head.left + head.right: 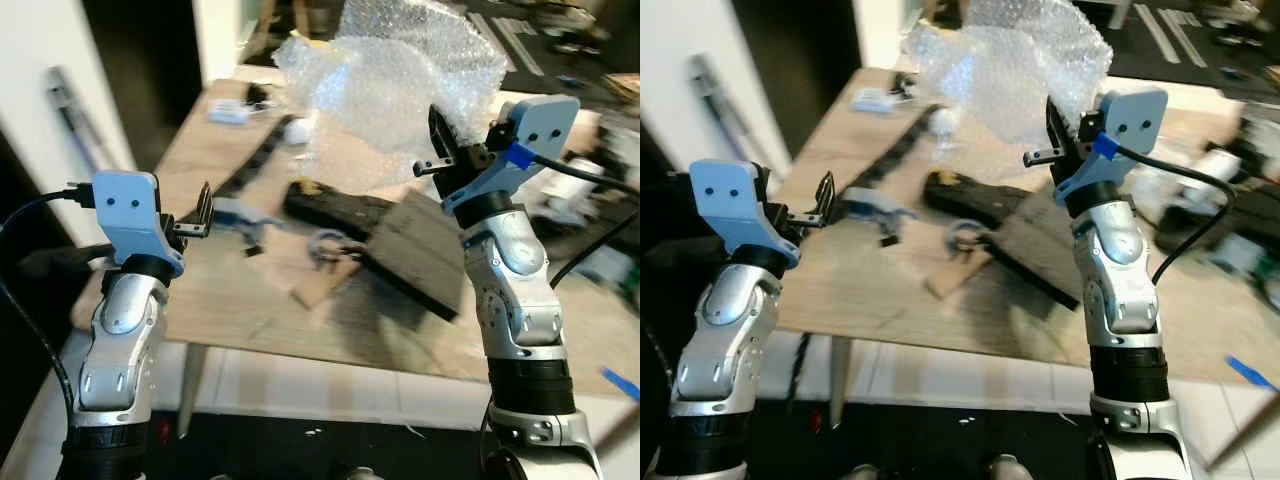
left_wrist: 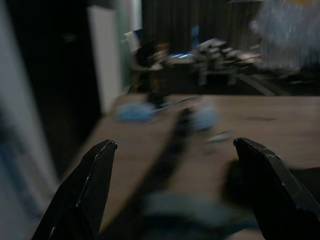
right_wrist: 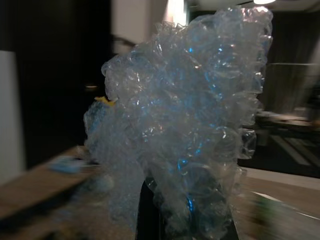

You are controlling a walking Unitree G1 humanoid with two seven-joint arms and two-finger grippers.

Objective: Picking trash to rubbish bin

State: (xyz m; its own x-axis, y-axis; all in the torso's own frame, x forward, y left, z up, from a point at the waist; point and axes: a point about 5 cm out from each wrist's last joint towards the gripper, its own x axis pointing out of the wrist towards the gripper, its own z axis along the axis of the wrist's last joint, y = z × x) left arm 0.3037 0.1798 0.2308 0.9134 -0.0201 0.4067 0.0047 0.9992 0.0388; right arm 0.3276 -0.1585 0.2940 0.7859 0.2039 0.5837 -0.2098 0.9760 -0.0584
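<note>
Wooden table (image 1: 250,300) cluttered; right claw (image 1: 447,150) grips bubble wrap (image 1: 400,70).

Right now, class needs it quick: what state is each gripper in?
Left gripper: open, holding nothing.
Right gripper: shut on the crumpled clear bubble wrap sheet.

Workshop-like room: cluttered wooden table (image 1: 240,300), bubble wrap (image 1: 400,70), scattered parts.

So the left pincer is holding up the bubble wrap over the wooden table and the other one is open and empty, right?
Not quite: the right pincer holds up the bubble wrap over the wooden table, as the right wrist view shows. The left pincer is the open, empty one.
</note>
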